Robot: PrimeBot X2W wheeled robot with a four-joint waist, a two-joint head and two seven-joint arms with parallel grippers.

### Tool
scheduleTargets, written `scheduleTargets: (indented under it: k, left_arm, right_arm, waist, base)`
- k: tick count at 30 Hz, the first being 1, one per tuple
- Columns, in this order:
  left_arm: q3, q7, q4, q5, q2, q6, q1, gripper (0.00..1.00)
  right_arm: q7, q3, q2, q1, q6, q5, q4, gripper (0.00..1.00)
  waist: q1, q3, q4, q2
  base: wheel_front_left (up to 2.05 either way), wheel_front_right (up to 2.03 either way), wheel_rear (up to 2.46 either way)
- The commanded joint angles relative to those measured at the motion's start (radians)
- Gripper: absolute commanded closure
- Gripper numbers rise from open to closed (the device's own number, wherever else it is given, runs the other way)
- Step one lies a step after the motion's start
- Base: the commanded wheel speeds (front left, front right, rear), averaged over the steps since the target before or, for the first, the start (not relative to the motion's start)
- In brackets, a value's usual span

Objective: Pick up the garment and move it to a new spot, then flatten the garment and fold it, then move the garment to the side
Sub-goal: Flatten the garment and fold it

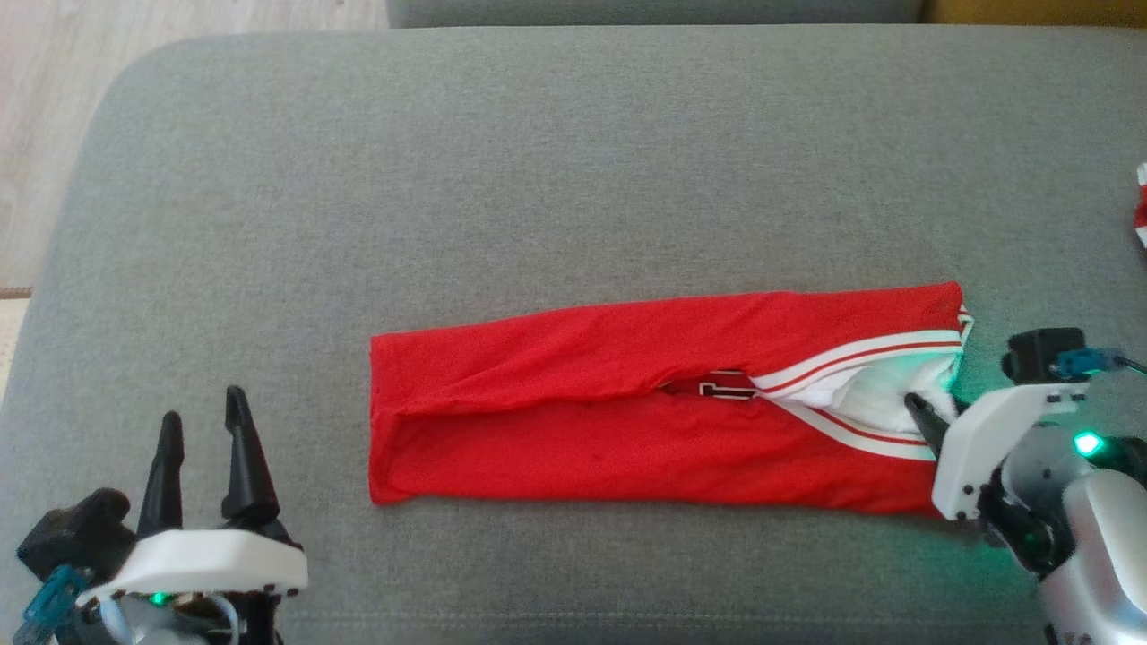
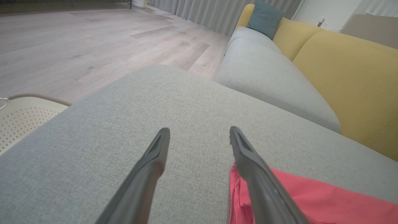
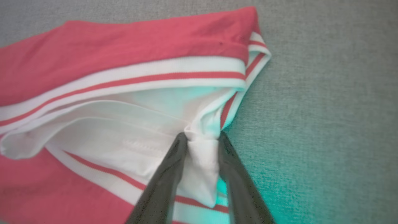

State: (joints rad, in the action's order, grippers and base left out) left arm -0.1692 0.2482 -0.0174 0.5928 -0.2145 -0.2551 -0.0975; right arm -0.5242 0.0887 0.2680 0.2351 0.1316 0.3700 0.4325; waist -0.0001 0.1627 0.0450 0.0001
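At lower left your left claw (image 1: 203, 405) stands released. The red garment (image 1: 627, 430) lies folded at mid-frame on the cushion (image 1: 538, 179). At right, your right claw (image 3: 202, 137) grasps only its white inner layer; pulling may slip or unfold it.

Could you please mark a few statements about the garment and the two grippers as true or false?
1. The right gripper pinches a fold of white fabric at one end of the red garment. True.
2. The left gripper is shut on the garment. False: its jaws stand open and hold nothing.
3. The garment lies on a grey cushion. True.
4. The garment is bunched into a ball. False: it lies as a long, folded strip.
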Motion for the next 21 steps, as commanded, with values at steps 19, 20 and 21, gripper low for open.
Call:
scheduleTargets:
  k: [19, 20, 21]
  left_arm:
    - [0.053, 0.001, -0.055, -0.026, -0.032, -0.011, 0.059, 0.0]
    - [0.052, 0.0, -0.056, -0.026, -0.032, -0.011, 0.059, 0.0]
    - [0.052, 0.0, -0.057, -0.026, -0.032, -0.011, 0.059, 0.0]
  right_arm:
    - [0.066, -0.035, 0.103, 0.097, -0.001, 0.024, -0.08, 1.0]
    - [0.065, -0.044, 0.109, 0.094, -0.001, 0.025, -0.097, 1.0]
    - [0.062, -0.05, 0.113, 0.09, -0.001, 0.027, -0.116, 1.0]
  waist:
    - [0.0001, 0.018, -0.158, -0.0001]
    - [0.0001, 0.017, -0.165, -0.0001]
    - [0.0001, 0.016, -0.171, -0.0001]
  base:
    - [0.0, 0.0, 0.0]
    - [0.0, 0.0, 0.0]
    - [0.0, 0.0, 0.0]
